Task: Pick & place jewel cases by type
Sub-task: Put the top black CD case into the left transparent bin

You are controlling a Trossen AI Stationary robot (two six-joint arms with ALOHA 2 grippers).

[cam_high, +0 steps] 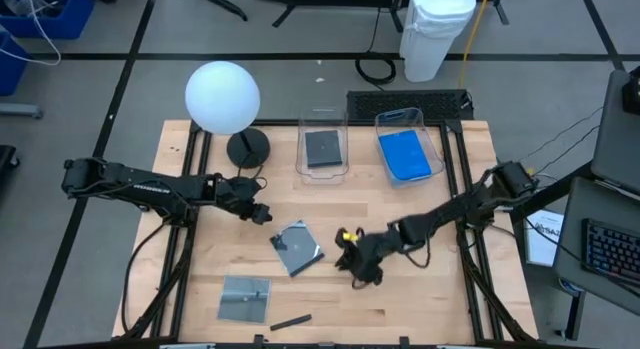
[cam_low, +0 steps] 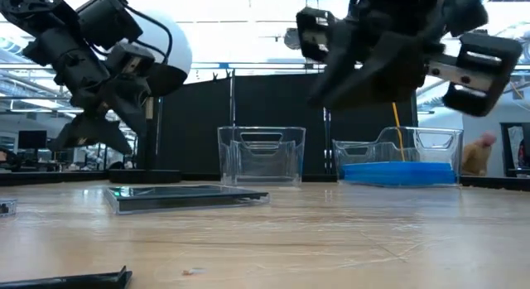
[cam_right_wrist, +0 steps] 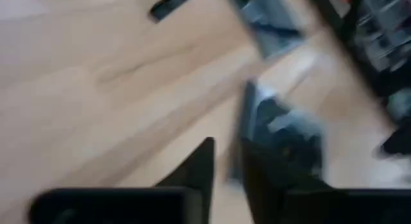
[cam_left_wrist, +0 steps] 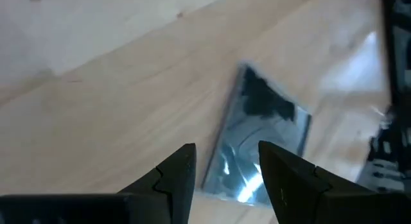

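A dark squarish jewel case (cam_high: pixel 298 249) (cam_low: pixel 186 196) lies flat at the table's middle. My left gripper (cam_high: pixel 265 215) (cam_left_wrist: pixel 225 150) hovers open just left of it, tilted down, with the case (cam_left_wrist: pixel 263 121) ahead of its fingers. My right gripper (cam_high: pixel 350 261) (cam_right_wrist: pixel 226 147) hangs above the table just right of the same case (cam_right_wrist: pixel 282 131), its fingers a narrow gap apart and holding nothing. A second grey case (cam_high: pixel 245 297) lies flat near the front left. Another dark case (cam_high: pixel 322 149) rests in the left clear tub, and a blue case (cam_high: pixel 406 155) in the right one.
The two clear tubs (cam_low: pixel 261 156) (cam_low: pixel 397 156) stand side by side at the table's far edge. A lamp with a white globe (cam_high: pixel 222 94) and a black base (cam_high: pixel 248 147) stands at the far left. A small dark stick (cam_high: pixel 290 322) lies by the near edge.
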